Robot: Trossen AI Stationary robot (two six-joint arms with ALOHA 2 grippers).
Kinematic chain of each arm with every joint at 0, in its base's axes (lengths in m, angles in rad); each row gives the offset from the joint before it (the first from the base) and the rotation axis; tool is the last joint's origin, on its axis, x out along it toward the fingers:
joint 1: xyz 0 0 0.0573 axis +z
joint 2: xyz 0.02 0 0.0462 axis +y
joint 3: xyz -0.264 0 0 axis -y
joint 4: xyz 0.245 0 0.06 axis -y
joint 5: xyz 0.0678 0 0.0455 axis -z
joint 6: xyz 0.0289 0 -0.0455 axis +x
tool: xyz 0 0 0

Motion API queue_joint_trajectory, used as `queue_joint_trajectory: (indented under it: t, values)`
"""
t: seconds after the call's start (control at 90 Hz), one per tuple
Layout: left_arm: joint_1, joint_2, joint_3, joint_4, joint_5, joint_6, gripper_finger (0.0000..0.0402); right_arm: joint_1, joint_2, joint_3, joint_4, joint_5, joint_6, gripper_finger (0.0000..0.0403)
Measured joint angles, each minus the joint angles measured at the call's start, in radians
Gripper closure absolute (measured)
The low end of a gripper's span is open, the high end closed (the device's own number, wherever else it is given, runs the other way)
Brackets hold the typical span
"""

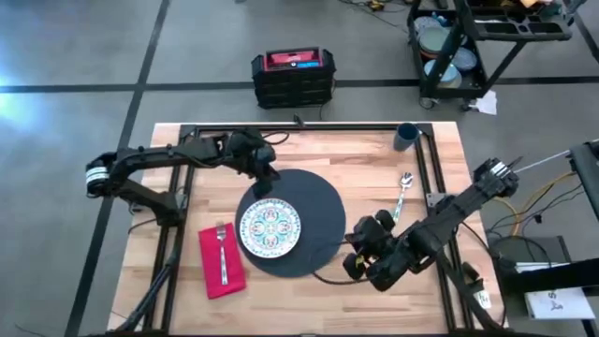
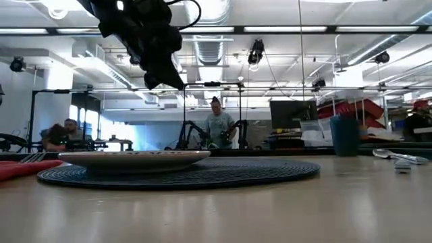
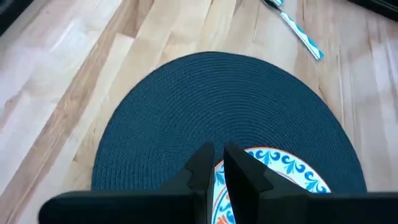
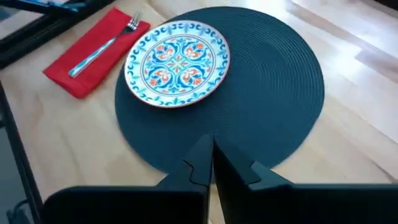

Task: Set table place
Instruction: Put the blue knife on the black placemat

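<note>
A round dark mat lies mid-table, with a small patterned plate resting flat on its left part. To the mat's left a red napkin lies on the table with a fork on top. A spoon lies to the mat's right and a dark blue cup stands at the far right. My left gripper hangs shut above the plate's far edge, clear of it in the low view. My right gripper is shut at the mat's near right edge. My right gripper points its shut fingertips down at the mat's near right edge. The low view shows that they do not touch the mat.
Black rails run along the tabletop's sides and far edge. Bare wood lies right of the mat around the spoon and along the near edge. People stand in the room beyond the table in the low view.
</note>
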Motion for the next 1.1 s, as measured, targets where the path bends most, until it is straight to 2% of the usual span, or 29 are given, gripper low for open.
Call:
queue_joint_trajectory:
  t: [0.056,0.111,0.156,0.222,0.244,0.289,0.333,0.367,0.511,0.678,0.756,0.911,0.967,1.011,1.1]
  values:
    - [0.000,0.000,0.000,-0.001,0.000,0.000,0.0381,-0.001,0.006,0.000,-0.012,0.006,0.091,0.0403]
    - [0.000,0.000,0.000,0.000,0.008,0.001,0.0381,-0.003,0.015,-0.004,-0.043,0.046,0.271,0.0403]
    - [0.000,0.000,0.000,-0.002,0.029,0.018,0.0381,-0.002,0.026,-0.016,-0.080,0.116,0.505,0.0403]
    - [0.000,-0.003,0.000,-0.017,0.068,0.072,0.0381,-0.004,0.051,-0.053,-0.110,0.272,0.993,0.0403]
    - [0.000,-0.006,0.000,-0.032,0.078,0.095,0.0381,-0.020,0.061,-0.068,-0.067,0.299,1.027,0.0403]
    - [0.000,-0.012,0.000,-0.067,0.084,0.123,0.0381,-0.061,0.080,-0.080,0.080,0.300,0.965,0.0403]
    - [0.000,-0.020,0.000,-0.105,0.084,0.127,0.0381,-0.125,0.107,-0.087,0.148,0.192,0.976,0.0403]
    - [0.000,-0.026,0.000,-0.138,0.083,0.128,0.0381,-0.175,0.136,-0.089,0.154,0.112,0.995,0.0403]
    - [-0.003,-0.067,-0.001,-0.185,0.082,0.095,0.0381,-0.357,0.264,-0.034,0.069,-0.064,0.997,0.0403]
    - [-0.012,-0.176,0.000,-0.198,0.084,0.075,0.0381,-0.505,0.252,0.037,0.094,-0.031,0.968,0.0403]
    - [-0.014,-0.234,-0.001,-0.219,0.085,0.074,0.0381,-0.532,0.250,0.071,0.143,-0.053,0.830,0.0403]
    - [-0.016,-0.317,0.001,-0.213,0.084,0.078,0.0381,-0.537,0.241,0.138,0.227,0.150,0.553,0.0403]
    - [-0.016,-0.335,0.001,-0.214,0.084,0.078,0.0381,-0.539,0.241,0.149,0.169,0.187,0.535,0.0403]
    - [-0.016,-0.346,0.001,-0.227,0.084,0.078,0.0381,-0.539,0.241,0.162,0.065,0.161,0.576,0.0403]
    - [-0.019,-0.350,0.001,-0.247,0.084,0.078,0.0381,-0.536,0.242,0.190,-0.340,-0.092,0.720,0.0403]
